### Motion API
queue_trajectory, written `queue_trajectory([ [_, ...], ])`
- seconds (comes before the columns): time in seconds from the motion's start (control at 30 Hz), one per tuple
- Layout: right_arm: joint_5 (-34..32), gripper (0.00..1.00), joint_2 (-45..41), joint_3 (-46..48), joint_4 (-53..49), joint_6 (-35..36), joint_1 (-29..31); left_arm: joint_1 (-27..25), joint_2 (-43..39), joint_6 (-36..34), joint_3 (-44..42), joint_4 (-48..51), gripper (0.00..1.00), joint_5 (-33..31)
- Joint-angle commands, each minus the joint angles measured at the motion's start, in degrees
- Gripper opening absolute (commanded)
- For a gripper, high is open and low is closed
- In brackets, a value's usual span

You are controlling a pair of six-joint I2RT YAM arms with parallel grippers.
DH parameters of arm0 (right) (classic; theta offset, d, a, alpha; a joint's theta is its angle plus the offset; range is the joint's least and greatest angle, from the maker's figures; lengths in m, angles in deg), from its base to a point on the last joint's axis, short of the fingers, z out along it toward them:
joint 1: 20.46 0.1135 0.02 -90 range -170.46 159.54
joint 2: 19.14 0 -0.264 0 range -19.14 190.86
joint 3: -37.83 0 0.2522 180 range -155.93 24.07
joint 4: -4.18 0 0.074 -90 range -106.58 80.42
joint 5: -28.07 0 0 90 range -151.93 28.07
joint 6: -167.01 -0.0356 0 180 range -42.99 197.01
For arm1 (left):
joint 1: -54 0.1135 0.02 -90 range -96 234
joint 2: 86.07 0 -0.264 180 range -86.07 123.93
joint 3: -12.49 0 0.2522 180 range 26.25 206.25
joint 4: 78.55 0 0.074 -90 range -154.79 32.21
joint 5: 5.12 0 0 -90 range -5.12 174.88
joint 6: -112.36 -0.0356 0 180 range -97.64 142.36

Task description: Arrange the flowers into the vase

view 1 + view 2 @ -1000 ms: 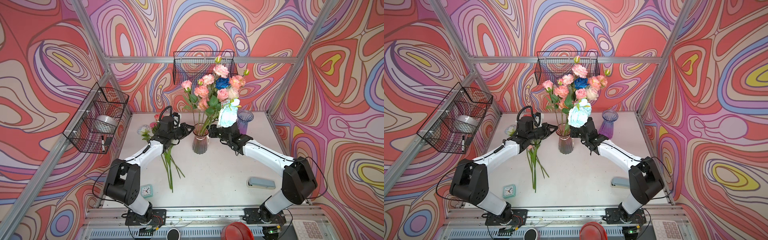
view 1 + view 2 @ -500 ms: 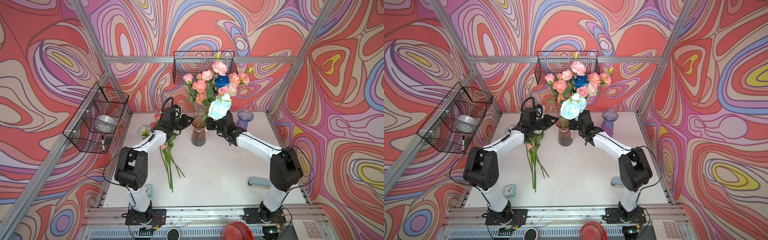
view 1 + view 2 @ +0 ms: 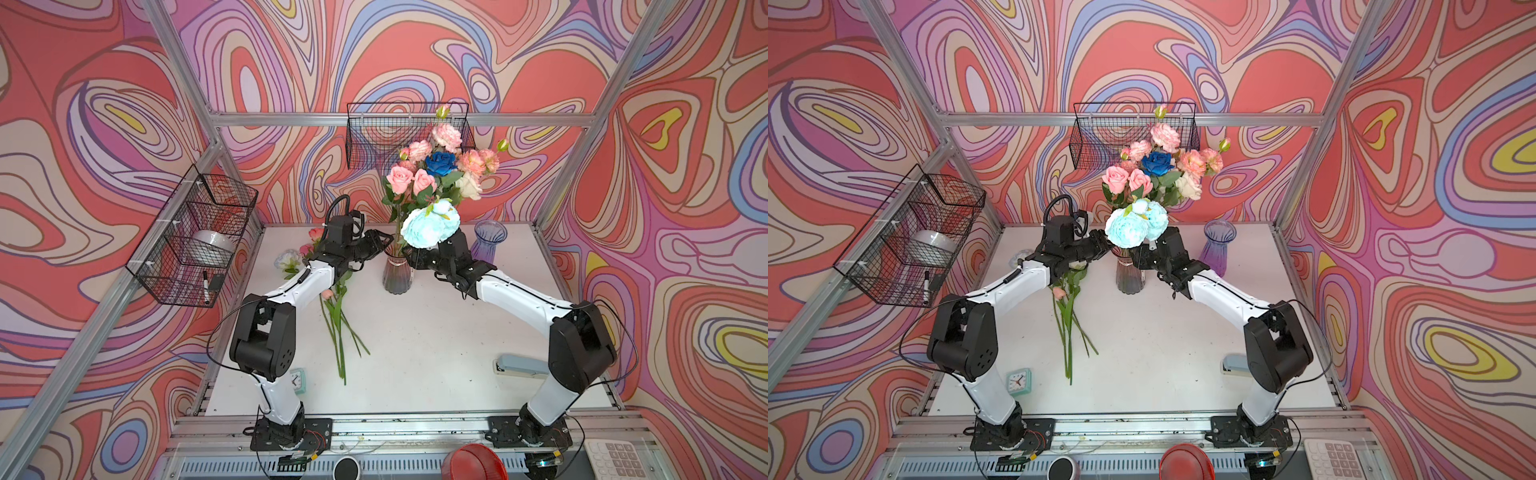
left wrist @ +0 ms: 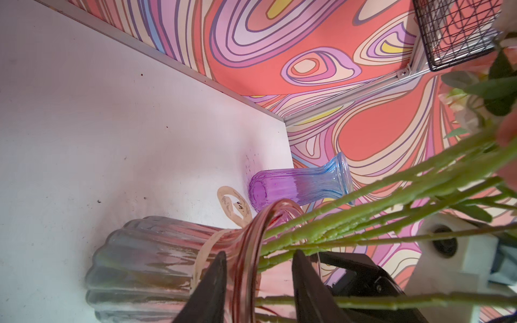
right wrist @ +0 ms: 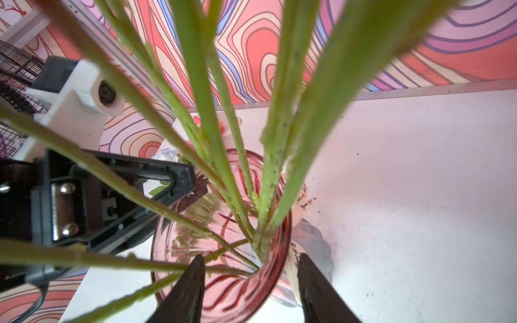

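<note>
White counter (image 3: 436,332), swirl-patterned walls (image 3: 415,50): ribbed vase (image 3: 397,278) holds pink, blue, white flowers (image 3: 401,183); left gripper (image 4: 259,252), right gripper (image 5: 251,255) flank it, jaws of both parted astride rim.

This is a robotics lab test cell rather than a lived-in room: a left arm (image 3: 299,286) and a right arm (image 3: 519,299), 2 in all, are bolted to a metal rail (image 3: 395,428) along the front of a bare white surface (image 3: 436,353). An aluminium frame (image 3: 399,119) boxes it in, with swirl-printed walls (image 3: 665,208), a side wire basket (image 3: 195,245), a back wire basket (image 3: 374,137) and a large red bowl (image 3: 473,461) at the front edge.
</note>
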Motion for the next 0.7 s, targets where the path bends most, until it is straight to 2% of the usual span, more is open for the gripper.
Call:
queue_trajectory([
  [0.0, -1.6, 0.56, -4.2, 3.1, -2.5, -1.2, 0.4, 0.9, -3.3, -0.4, -1.5, 1.9, 0.43, -0.9],
  [0.2, -4.2, 0.6, -9.3, 6.7, -4.1, -1.6, 0.4, 1.8, -5.8, -0.2, -2.9, 2.8, 0.47, -1.8],
  [0.47, -7.6, 0.61, -11.3, 6.3, -8.7, -3.3, 0.4, 1.9, -7.8, 0.2, -4.1, 3.3, 0.51, -2.1],
  [0.67, -9.4, 0.64, -16.8, 9.7, -10.7, -5.6, 0.4, 2.0, -12.2, 0.9, -6.9, 3.6, 0.6, -3.1],
])
